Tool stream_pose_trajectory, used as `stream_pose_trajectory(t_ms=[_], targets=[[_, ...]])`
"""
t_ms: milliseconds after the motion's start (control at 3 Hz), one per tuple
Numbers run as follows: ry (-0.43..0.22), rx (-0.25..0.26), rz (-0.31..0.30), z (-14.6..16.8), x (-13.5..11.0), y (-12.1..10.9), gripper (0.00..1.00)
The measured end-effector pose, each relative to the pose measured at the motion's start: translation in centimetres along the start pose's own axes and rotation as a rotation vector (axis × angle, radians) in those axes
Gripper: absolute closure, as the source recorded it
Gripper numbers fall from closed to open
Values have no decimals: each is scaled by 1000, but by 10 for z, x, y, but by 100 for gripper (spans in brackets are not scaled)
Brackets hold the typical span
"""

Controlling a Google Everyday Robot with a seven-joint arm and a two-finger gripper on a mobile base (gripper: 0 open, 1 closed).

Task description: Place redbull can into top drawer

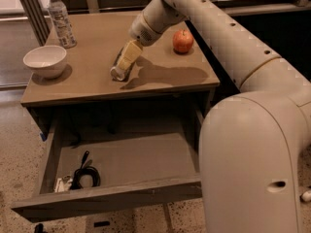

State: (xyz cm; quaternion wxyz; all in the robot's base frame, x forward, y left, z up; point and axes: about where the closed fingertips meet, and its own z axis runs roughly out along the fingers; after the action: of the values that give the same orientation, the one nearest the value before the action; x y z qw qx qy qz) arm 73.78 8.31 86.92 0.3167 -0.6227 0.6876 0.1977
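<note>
**Gripper point(128, 58) low over the redbull can point(116, 72) at the middle of the tabletop**

Largest in the frame is the robot's white body point(252, 169), which fills the lower right. Its arm point(218, 28) climbs from there to the top centre and bends down and left toward the table. The gripper at its end points down-left, and its pale yellow tip lies across the upper side of the can. Whether the claw is closed on the can or merely resting over it cannot be told from this angle.

The grey-brown wooden table point(92, 81) takes up the upper left and centre. The arm's dark shadow falls on the tabletop to the right of the can.

Below the tabletop, the top drawer point(112, 198) is pulled well out toward the lower left of the frame. Its flat front panel is nearest the bottom edge and its floor is mostly bare.

A white bowl point(45, 60) sits upright near the table's left edge. A clear water bottle point(60, 18) stands behind the bowl at the upper left corner. A red apple point(183, 41) rests at the table's right side, just right of the arm's wrist.

The redbull can lies on its side on the table, silver end toward the front edge, well apart from the bowl and the apple.

Inside the drawer, a coiled black cable point(85, 174) lies in the front left corner. A small pale object point(62, 184) is just to its left, too small to identify.
</note>
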Motion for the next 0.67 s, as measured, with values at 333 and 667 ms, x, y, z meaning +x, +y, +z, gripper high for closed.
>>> stream_pose_trajectory(t_ms=[333, 667], targets=[[1, -4, 2, 2, 1, 1, 0], [8, -15, 9, 8, 5, 3, 0]])
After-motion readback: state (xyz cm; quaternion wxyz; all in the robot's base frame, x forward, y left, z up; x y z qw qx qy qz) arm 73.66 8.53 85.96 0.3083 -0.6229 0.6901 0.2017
